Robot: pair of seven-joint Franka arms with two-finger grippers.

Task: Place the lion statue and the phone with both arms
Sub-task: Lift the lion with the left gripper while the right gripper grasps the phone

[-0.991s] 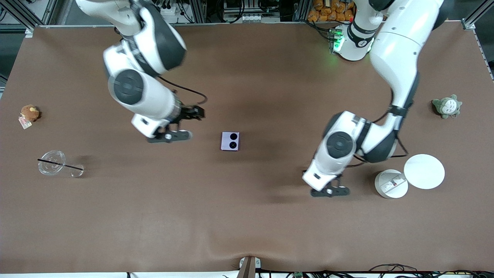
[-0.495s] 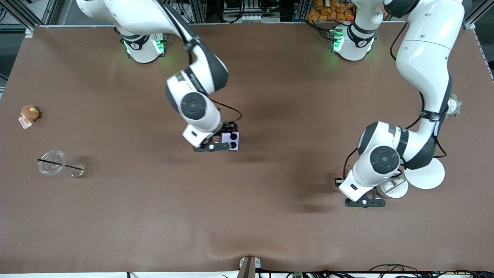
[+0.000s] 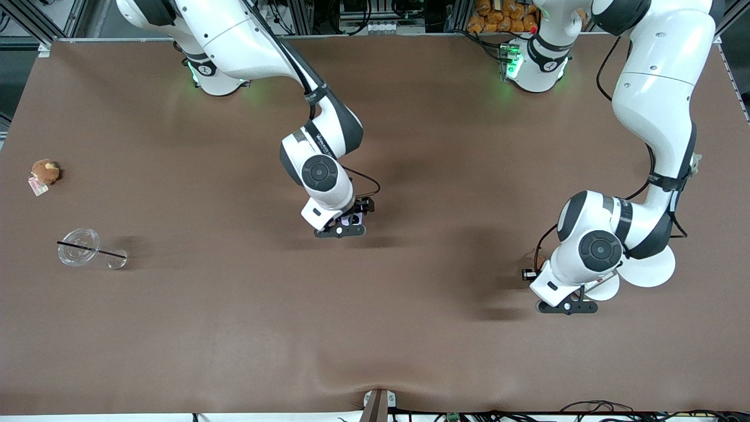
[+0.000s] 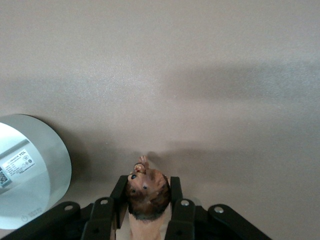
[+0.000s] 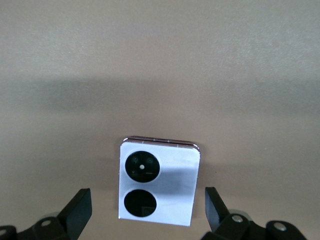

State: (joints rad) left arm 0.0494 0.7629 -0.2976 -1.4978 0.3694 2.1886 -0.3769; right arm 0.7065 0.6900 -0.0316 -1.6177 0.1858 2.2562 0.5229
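Within the last second the right gripper [image 3: 350,224] had come over the phone [image 5: 158,182], jaws wide — grasp pending; the left gripper [image 4: 148,207], beside the white canister [image 4: 27,172], gripped the lion statue [image 4: 146,192] — placement remained.

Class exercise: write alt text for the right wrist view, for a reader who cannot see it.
The right gripper hangs open over the lavender phone, one finger at each side, not touching. The phone lies flat on the brown table, lenses up.
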